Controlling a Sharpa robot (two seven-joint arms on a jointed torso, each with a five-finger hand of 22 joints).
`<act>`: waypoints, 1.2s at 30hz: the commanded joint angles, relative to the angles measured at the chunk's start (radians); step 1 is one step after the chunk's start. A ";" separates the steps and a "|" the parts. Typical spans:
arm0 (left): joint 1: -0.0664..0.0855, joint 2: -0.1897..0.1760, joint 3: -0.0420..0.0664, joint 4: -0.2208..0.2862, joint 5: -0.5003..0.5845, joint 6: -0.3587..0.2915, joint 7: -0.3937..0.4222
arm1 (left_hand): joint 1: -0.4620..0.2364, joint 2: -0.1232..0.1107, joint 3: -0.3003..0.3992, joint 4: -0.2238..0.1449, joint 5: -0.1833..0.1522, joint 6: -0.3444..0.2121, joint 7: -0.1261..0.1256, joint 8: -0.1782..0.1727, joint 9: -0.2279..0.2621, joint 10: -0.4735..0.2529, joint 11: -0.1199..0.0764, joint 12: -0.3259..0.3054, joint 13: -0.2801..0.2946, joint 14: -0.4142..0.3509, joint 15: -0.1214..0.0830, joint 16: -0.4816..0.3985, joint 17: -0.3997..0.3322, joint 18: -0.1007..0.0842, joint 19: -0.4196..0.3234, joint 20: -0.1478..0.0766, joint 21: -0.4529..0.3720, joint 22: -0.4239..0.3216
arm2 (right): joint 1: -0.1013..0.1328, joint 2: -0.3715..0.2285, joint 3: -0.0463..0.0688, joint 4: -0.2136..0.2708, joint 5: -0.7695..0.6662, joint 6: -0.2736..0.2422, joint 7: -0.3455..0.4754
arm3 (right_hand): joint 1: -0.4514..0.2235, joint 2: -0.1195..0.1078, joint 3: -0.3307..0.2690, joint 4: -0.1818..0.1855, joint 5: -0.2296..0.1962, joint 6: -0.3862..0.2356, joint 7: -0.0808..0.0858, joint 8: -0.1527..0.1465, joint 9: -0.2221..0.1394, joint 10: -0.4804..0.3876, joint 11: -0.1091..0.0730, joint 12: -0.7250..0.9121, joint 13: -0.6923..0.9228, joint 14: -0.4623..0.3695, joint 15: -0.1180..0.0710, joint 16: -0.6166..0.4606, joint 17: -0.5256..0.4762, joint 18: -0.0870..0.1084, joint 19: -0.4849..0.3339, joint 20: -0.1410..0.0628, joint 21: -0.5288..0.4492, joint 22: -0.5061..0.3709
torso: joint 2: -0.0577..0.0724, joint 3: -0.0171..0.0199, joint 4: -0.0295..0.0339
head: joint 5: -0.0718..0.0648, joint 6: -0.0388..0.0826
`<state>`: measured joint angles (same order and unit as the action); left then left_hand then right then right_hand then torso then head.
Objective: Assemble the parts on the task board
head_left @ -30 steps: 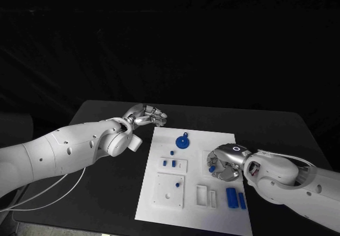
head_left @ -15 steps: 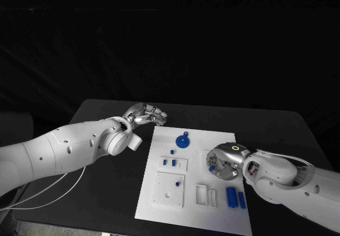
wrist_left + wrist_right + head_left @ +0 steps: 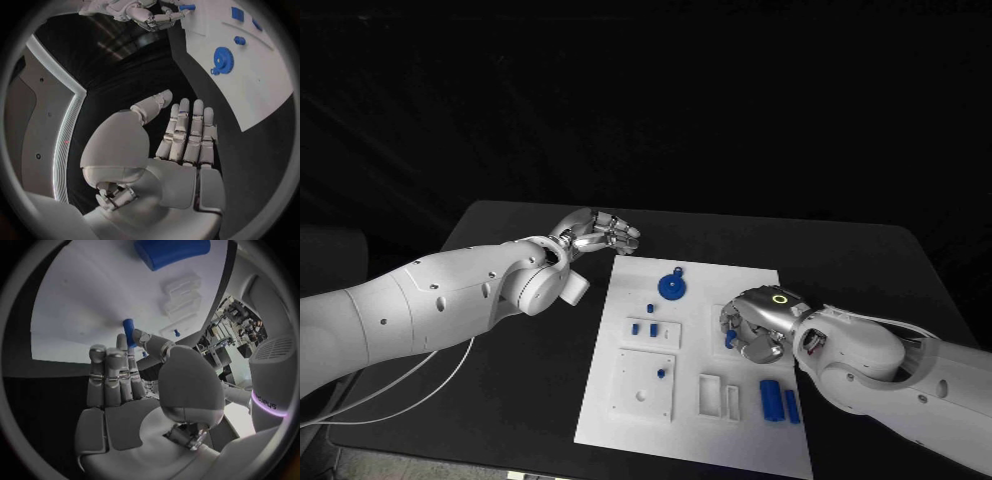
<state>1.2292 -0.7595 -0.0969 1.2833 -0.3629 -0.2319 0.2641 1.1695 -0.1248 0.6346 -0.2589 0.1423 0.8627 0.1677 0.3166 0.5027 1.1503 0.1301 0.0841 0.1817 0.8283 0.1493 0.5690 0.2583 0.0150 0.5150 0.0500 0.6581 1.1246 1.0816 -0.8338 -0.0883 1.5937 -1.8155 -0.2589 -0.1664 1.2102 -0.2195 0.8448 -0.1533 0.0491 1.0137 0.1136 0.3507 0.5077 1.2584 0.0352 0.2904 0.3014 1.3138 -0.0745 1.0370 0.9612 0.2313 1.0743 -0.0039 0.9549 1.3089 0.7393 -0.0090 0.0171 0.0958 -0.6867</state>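
Right hand (image 3: 759,333): pinching a small blue peg (image 3: 129,331) over the task board (image 3: 632,420).
Left hand (image 3: 596,235): empty, fingers side by side, at the board's 11 o'clock corner.

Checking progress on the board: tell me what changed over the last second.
Very little. The right hand, pinching a small blue peg over the task board, eased slightly toward the board's far end. The left hand stayed off the board's far left corner, holding nothing. The blue gear and the other parts did not move.

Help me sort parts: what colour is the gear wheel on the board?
Blue; the gear wheel shows best in the left wrist view.
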 commanded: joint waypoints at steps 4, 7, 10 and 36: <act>-0.001 0.001 0.001 -0.002 0.001 0.014 0.013 | 0.009 0.005 -0.001 0.002 0.002 -0.006 -0.002 0.004 -0.002 0.002 0.005 -0.003 -0.002 0.004 0.003 -0.007 0.001 0.019 0.007 0.001 -0.007 0.001 | -0.001 -0.007 0.001 0.013 -0.027 -0.049 0.006 | 0.008 0.002 0.010 -0.002 0.000 0.013 -0.002 0.008 0.003 0.013 -0.008 0.009 0.008 0.001 -0.009 0.005 0.001 0.031 0.007 -0.002 0.006 0.019 | 0.000 0.0003 -0.0001 | 0.003 -0.001; -0.001 0.001 0.001 -0.004 0.001 0.014 0.013 | 0.009 0.005 -0.001 0.002 0.002 -0.006 -0.002 0.004 -0.002 0.002 0.005 -0.003 -0.002 0.005 0.003 -0.007 0.002 0.019 0.007 0.001 -0.007 0.002 | 0.000 -0.014 0.005 0.027 -0.009 -0.071 0.014 | 0.008 0.001 0.012 -0.003 0.000 0.015 -0.002 0.008 0.004 0.014 -0.009 0.011 0.010 0.001 -0.010 0.005 0.002 0.031 0.008 -0.003 0.007 0.019 | 0.000 0.0008 -0.0003 | 0.004 -0.001; -0.001 0.001 0.001 -0.006 0.001 0.013 0.014 | 0.009 0.005 -0.001 0.002 0.002 -0.006 -0.002 0.004 -0.002 0.002 0.005 -0.003 -0.002 0.005 0.003 -0.007 0.002 0.019 0.007 0.001 -0.007 0.002 | 0.000 -0.022 0.018 0.044 0.025 -0.108 0.028 | 0.008 0.000 0.014 -0.002 0.000 0.016 -0.003 0.009 0.005 0.015 -0.010 0.013 0.013 0.001 -0.011 0.005 0.002 0.031 0.009 -0.003 0.007 0.019 | 0.000 0.0009 -0.0009 | 0.006 -0.002; -0.001 0.006 0.001 -0.005 0.001 0.010 0.014 | 0.009 0.006 -0.001 0.002 0.002 -0.007 -0.002 0.004 -0.002 0.002 0.006 -0.003 -0.003 0.005 0.003 -0.009 0.004 0.020 0.009 0.001 -0.008 0.002 | -0.016 0.114 0.011 0.106 0.062 -0.123 0.088 | 0.008 -0.003 0.023 -0.001 0.000 0.019 -0.004 0.009 0.006 0.012 -0.011 0.015 0.020 0.000 -0.013 0.005 0.002 0.031 0.010 -0.004 0.008 0.018 | 0.000 -0.0012 0.0005 | 0.029 -0.005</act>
<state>1.2276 -0.7546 -0.0968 1.2763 -0.3629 -0.2303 0.2650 1.1736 -0.1208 0.6346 -0.2589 0.1423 0.8628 0.1677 0.3165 0.5020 1.1503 0.1301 0.0841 0.1799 0.8283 0.1493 0.5651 0.2611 0.0150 0.5150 0.0500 0.6541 1.1252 1.0698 -0.7300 -0.0737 1.6995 -1.7192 -0.3983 -0.0965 1.2141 -0.2212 0.8627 -0.1546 0.0462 1.0245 0.1089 0.3562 0.5123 1.2651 0.0245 0.3017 0.3206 1.3168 -0.0787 1.0372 0.9623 0.2313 1.0810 -0.0065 0.9591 1.3088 0.7393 -0.0098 0.0164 0.1224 -0.6919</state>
